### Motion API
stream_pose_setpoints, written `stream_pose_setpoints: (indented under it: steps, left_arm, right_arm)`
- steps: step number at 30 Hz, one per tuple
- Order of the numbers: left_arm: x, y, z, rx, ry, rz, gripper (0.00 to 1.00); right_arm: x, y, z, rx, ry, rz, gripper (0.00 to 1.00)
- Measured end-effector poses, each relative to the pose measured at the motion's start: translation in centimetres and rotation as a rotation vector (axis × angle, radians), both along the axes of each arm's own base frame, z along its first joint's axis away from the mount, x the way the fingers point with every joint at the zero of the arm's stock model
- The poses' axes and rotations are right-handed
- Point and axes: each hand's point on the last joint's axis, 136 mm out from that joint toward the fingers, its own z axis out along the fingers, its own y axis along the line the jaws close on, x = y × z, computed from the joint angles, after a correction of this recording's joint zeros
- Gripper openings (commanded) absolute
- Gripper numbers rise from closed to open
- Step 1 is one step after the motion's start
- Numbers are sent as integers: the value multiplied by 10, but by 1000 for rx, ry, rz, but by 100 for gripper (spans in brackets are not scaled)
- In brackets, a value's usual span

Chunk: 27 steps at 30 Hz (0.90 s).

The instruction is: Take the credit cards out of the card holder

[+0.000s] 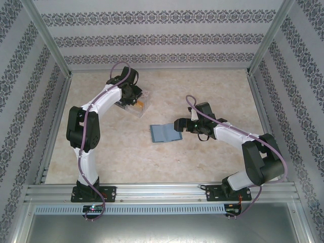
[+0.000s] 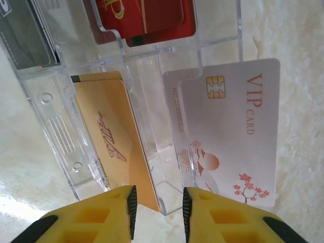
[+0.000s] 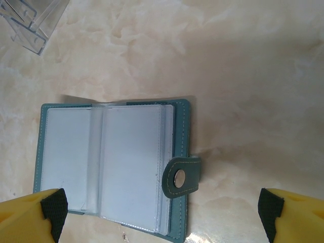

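The card holder (image 1: 163,133) lies open on the table's middle, a teal bifold (image 3: 179,131) with pale clear sleeves and a snap tab (image 3: 180,177). My right gripper (image 3: 162,217) hangs open over it, one fingertip (image 3: 53,212) by its left half and the other well off to the right. Credit cards stand in a clear tray (image 2: 55,126): an orange one (image 2: 109,142), a white VIP one (image 2: 233,131), red ones (image 2: 147,17) and a dark one (image 2: 25,35). My left gripper (image 2: 158,212) is open just above the tray, the orange card's corner beside its left pad, nothing gripped.
The clear compartment tray (image 1: 132,107) sits at the back left under my left gripper (image 1: 135,101); its corner (image 3: 30,20) also shows in the right wrist view. Metal frame rails and patterned walls enclose the marble-look table (image 1: 212,86).
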Motion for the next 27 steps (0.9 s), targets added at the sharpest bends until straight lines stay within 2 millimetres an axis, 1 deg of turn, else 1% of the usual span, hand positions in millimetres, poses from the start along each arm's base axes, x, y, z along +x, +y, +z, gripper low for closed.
stream_pose_setpoints:
  steps: [2,4,7,9,11,13,15,17,19,21,24,27]
  left_arm:
    - [-2,1,6,10,-15,-22,50]
    - [-9,3,15,23,-36,-46,61]
    - [-26,10,37,44,-83,-82,70]
    - [-42,15,49,51,-114,-106,73]
    - [-58,16,57,48,-139,-144,73]
    - [-71,14,56,39,-143,-189,73]
    - [-81,10,47,25,-131,-239,72]
    - [-93,5,32,20,-96,-288,71]
    - [-104,-2,20,22,-68,-334,69]
    - [-112,-15,15,19,-57,-385,67]
    - [-122,-37,14,8,-57,-459,62]
    - [-129,-61,8,-13,-56,-526,54]
  right_arm:
    - [0,0,0,0,-1,0,97]
    - [-1,1,3,2,-7,4,97]
    - [-4,8,11,6,-31,27,96]
    - [-8,16,16,3,-50,54,94]
    - [-10,25,20,-3,-63,80,91]
    - [-12,33,23,-11,-69,103,84]
    - [-12,42,26,-21,-71,116,76]
    - [-9,48,25,-51,-71,117,71]
    - [-9,50,19,-90,-59,112,67]
    - [-9,50,12,-122,-37,101,65]
    - [-12,45,-2,-163,8,82,61]
    - [-14,40,-13,-191,50,64,58]
